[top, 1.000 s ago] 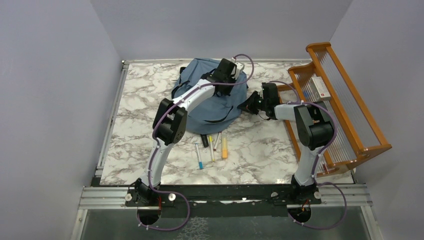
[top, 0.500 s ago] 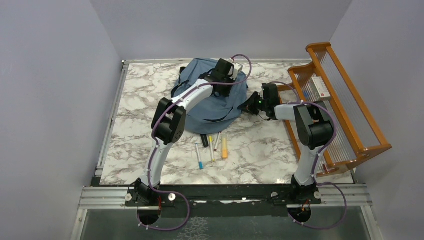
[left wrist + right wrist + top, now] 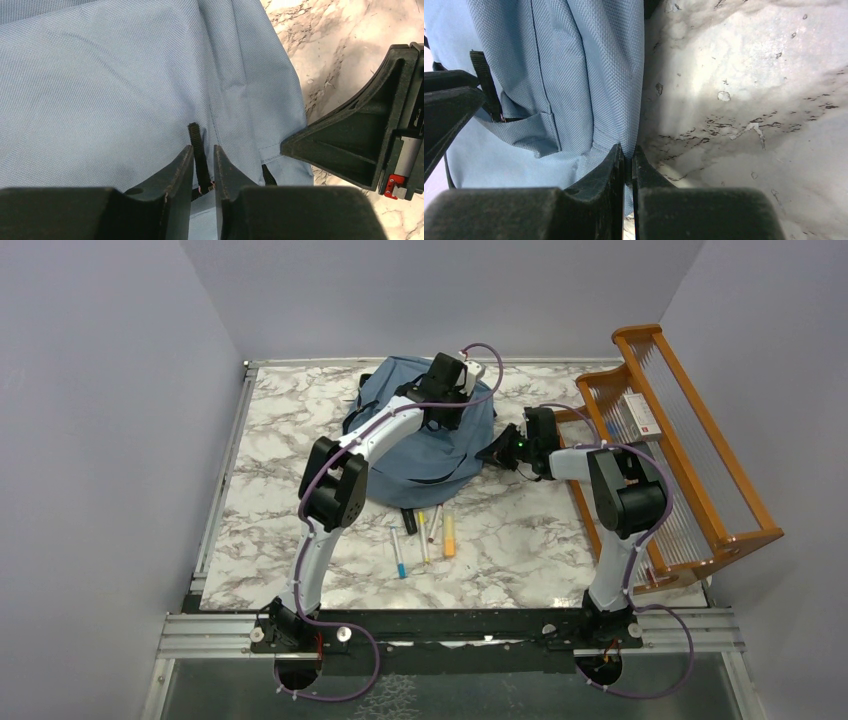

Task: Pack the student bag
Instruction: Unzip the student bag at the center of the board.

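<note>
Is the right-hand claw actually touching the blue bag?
Touching. The right wrist view shows the right gripper pinching the student bag by its fabric edge.

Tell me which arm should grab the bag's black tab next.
Left. The left gripper straddles the black tab on the student bag; the right gripper is pinching the bag's edge fabric.

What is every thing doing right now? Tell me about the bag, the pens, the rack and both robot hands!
student bag: lying on the table; zipped or not, cannot tell.
left gripper: slightly open around a black strap on the bag.
right gripper: shut on the bag's edge.
markers: loose on the table, not packed.
orange rack: standing at the table's right side, white box in it.
</note>
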`<action>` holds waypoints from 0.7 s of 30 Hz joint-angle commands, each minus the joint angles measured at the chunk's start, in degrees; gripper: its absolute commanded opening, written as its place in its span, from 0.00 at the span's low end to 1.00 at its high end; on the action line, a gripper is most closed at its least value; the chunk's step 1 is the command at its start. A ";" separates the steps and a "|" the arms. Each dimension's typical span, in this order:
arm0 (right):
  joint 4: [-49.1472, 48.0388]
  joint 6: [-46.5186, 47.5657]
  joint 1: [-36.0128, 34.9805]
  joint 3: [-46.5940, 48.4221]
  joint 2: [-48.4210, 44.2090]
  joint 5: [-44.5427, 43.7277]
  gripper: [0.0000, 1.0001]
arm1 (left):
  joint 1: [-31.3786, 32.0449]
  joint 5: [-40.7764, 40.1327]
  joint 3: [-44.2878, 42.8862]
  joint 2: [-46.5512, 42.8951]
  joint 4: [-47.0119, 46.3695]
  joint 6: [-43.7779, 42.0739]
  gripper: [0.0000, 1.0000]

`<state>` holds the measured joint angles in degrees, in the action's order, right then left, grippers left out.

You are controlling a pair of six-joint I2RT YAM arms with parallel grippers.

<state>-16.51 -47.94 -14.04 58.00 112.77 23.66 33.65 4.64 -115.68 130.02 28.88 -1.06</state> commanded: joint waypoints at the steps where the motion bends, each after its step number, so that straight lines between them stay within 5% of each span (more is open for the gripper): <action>1: 0.25 1.19 0.42 -0.57 1.59 1.91 0.11 | -0.26 0.68 0.18 -2.68 -0.23 0.09 0.19; 11: 0.26 1.19 0.42 -0.41 1.89 2.27 0.11 | -0.36 0.35 -0.59 -1.07 -0.23 0.27 0.34; 21: 0.27 1.19 0.43 -0.23 1.87 2.53 0.11 | -0.34 -1.09 -2.00 0.71 0.37 -0.24 0.36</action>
<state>-16.93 -47.94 -13.78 58.00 113.27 24.56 33.47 4.60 -115.70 129.97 28.93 -1.06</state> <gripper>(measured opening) 0.117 0.357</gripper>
